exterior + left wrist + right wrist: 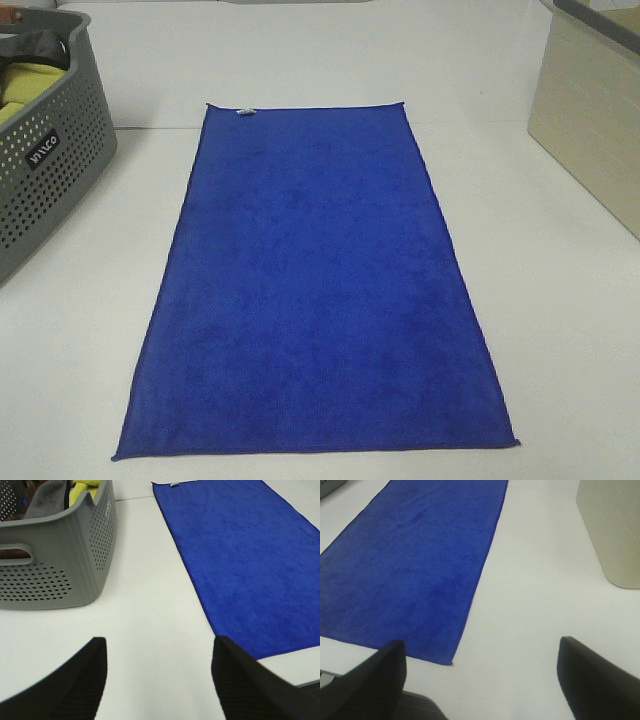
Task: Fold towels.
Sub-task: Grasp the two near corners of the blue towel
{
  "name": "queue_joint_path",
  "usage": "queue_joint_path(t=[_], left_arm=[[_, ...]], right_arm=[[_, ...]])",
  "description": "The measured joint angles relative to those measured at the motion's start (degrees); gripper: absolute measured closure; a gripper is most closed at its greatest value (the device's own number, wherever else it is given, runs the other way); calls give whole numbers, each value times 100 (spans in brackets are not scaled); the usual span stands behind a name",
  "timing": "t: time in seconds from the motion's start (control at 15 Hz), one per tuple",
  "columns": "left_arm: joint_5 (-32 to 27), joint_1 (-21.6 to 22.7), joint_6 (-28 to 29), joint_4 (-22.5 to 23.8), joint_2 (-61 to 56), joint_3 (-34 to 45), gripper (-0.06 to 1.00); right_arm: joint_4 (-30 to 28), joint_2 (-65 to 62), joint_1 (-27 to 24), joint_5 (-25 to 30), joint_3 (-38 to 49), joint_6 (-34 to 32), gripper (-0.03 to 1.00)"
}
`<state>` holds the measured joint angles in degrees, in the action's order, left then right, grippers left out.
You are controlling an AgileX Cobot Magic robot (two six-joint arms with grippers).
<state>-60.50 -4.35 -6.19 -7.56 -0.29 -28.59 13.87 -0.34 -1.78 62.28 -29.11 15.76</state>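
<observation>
A royal-blue towel lies flat and fully spread on the white table, long side running front to back, with a small white tag at its far short edge. It also shows in the left wrist view and the right wrist view. My left gripper is open and empty, over bare table left of the towel's near corner. My right gripper is open and empty, over bare table right of the towel's near right corner. Neither gripper shows in the high view.
A grey perforated basket stands at the far left, holding a yellow-green cloth and dark cloths. A beige bin stands at the far right, also in the right wrist view. The table's front edge lies close to the towel's near edge.
</observation>
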Motion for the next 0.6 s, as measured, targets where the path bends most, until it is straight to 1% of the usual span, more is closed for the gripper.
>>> queue_joint_path(t=[0.6], left_arm=[[0,0,0,0,0,0,35]], right_arm=[[0,0,0,0,0,0,19]])
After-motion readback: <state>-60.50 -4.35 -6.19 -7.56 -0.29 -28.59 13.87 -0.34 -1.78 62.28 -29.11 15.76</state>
